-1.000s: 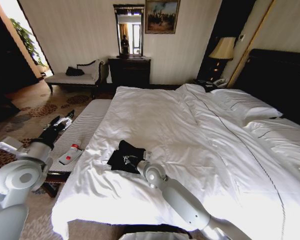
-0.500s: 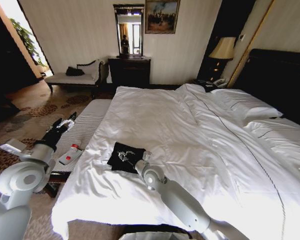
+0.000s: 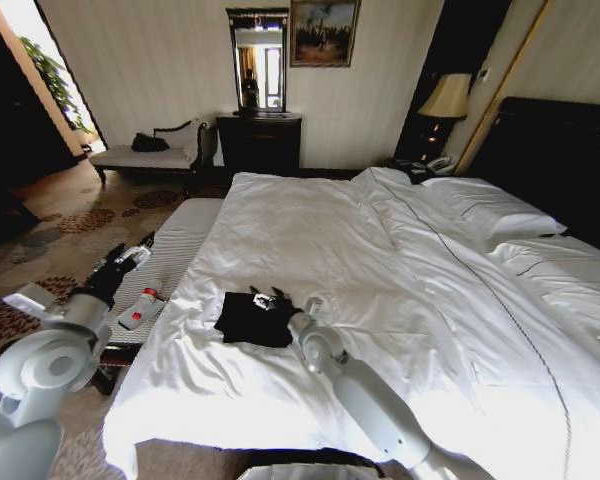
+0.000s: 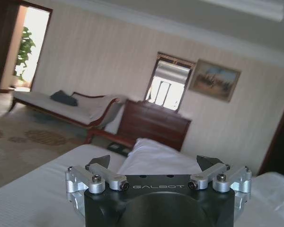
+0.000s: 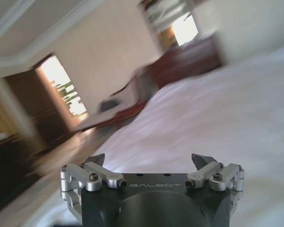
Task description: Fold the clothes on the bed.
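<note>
In the head view we see the black T-shirt [image 3: 251, 318], a compact folded bundle, low and left of centre on the bed [image 3: 310, 230], its long axis roughly level across the frame. Our right gripper [image 3: 271, 299] hovers at its upper right edge; a careless brush could drag the fold open. Our left gripper [image 3: 130, 255] hangs at left above the striped bench [image 3: 175, 250].

Left wrist view: jaws spread, empty.

Right wrist view: jaws spread, holding nothing

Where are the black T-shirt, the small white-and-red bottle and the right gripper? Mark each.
Black soft-fabric T-shirt [image 3: 252, 319], head view: middle of the folded bundle.
Small white-and-red bottle [image 3: 141, 309], head view: its white body.
Right gripper [image 3: 271, 298], head view: between its open fingers.
</note>
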Motion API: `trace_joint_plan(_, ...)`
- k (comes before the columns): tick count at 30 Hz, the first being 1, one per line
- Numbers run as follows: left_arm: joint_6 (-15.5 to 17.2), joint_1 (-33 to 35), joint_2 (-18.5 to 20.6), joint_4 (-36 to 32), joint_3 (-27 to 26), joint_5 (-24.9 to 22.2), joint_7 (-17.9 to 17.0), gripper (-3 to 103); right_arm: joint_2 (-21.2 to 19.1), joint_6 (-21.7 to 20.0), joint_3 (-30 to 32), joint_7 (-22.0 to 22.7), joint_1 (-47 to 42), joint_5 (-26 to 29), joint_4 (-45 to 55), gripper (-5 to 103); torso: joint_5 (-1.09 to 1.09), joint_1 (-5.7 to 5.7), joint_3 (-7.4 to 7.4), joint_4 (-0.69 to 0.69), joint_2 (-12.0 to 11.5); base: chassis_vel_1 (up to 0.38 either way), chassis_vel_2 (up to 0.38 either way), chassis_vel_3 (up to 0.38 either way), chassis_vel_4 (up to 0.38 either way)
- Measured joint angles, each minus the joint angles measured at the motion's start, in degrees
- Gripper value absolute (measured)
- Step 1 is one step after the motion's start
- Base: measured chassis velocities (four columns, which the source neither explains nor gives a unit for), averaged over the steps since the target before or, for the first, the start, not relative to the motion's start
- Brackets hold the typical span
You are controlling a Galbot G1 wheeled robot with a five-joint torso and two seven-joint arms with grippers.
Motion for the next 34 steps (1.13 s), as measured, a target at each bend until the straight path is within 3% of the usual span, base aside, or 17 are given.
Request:
trace_joint_plan(2, -0.48, 2.36, -0.66, -1.88, 1.54, 5.09, -1.22, 100, -4.58, 5.26, 6.92, -0.19, -4.59, -0.61, 3.20, 100, 0.01, 0.00, 0.00, -0.03, 0.00, 0.000, 0.000, 0.000, 0.000)
trace_joint_plan(3, -0.48, 2.36, -0.66, -1.88, 1.54, 5.09, -1.22, 100, -4.58, 5.26, 6.92, -0.19, -4.59, -0.61, 3.20, 100, 0.01, 0.00, 0.00, -0.03, 0.00, 0.000, 0.000, 0.000, 0.000)
trace_joint_plan(5, -3.95, 4.54, -2.17, -3.37, 3.81, 10.34, -1.60, 100, -8.21, 9.15, 14.25, -1.17, -10.15, -3.37, 6.78, 100, 0.02, 0.00, 0.00, -0.06, 0.00, 0.000, 0.000, 0.000, 0.000)
trace_joint_plan(7, -8.23, 6.97, -4.39, -4.14, 6.38, 16.05, 0.85, 100, -10.37, 10.89, 22.09, -1.34, -17.88, -8.56, 11.99, 100, 0.03, 0.00, 0.00, -0.07, 0.00, 0.000, 0.000, 0.000, 0.000)
trace_joint_plan(9, -9.51, 8.13, -5.49, -4.63, 7.60, 18.06, 2.07, 100, -10.53, 11.01, 25.48, -1.03, -21.62, -10.91, 14.69, 100, 0.02, 0.00, 0.00, -0.05, 0.00, 0.000, 0.000, 0.000, 0.000)
trace_joint_plan(12, -11.59, 11.55, -9.06, -6.77, 12.46, 23.52, 4.17, 100, -6.87, 10.52, 34.35, 0.58, -33.54, -18.25, 23.05, 100, -0.02, -0.01, -0.01, 0.00, 0.01, 0.000, 0.000, 0.000, 0.000)
trace_joint_plan(13, -11.59, 11.55, -9.06, -6.77, 12.46, 23.52, 4.17, 100, -6.87, 10.52, 34.35, 0.58, -33.54, -18.25, 23.05, 100, -0.02, -0.01, -0.01, 0.00, 0.01, 0.000, 0.000, 0.000, 0.000)
trace_joint_plan(16, -12.25, 13.84, -12.20, -8.95, 17.99, 29.74, 5.36, 100, 0.11, 10.84, 39.69, 1.10, -44.98, -23.38, 30.54, 100, 0.01, -0.03, -0.02, -0.08, 0.02, 0.000, 0.000, 0.000, 0.000)
trace_joint_plan(18, -12.24, 15.00, -13.57, -10.44, 21.05, 32.47, 6.11, 100, 3.31, 11.57, 42.50, 0.19, -50.16, -25.70, 35.15, 100, -0.01, -0.03, -0.02, -0.05, 0.02, 0.000, 0.000, 0.000, 0.000)
trace_joint_plan(23, -11.19, 16.69, -13.91, -11.99, 22.52, 34.73, 7.23, 100, 4.93, 12.07, 44.34, -1.83, -52.93, -28.14, 38.34, 100, -0.01, -0.02, -0.01, 0.01, 0.02, 0.000, 0.000, 0.000, 0.000)
trace_joint_plan(34, -10.99, 16.58, -13.79, -12.00, 22.32, 34.52, 7.25, 100, 4.91, 12.06, 43.91, -1.93, -52.43, -27.93, 38.05, 100, -0.01, -0.01, 0.00, -0.02, 0.01, 0.000, 0.000, 0.000, 0.000)
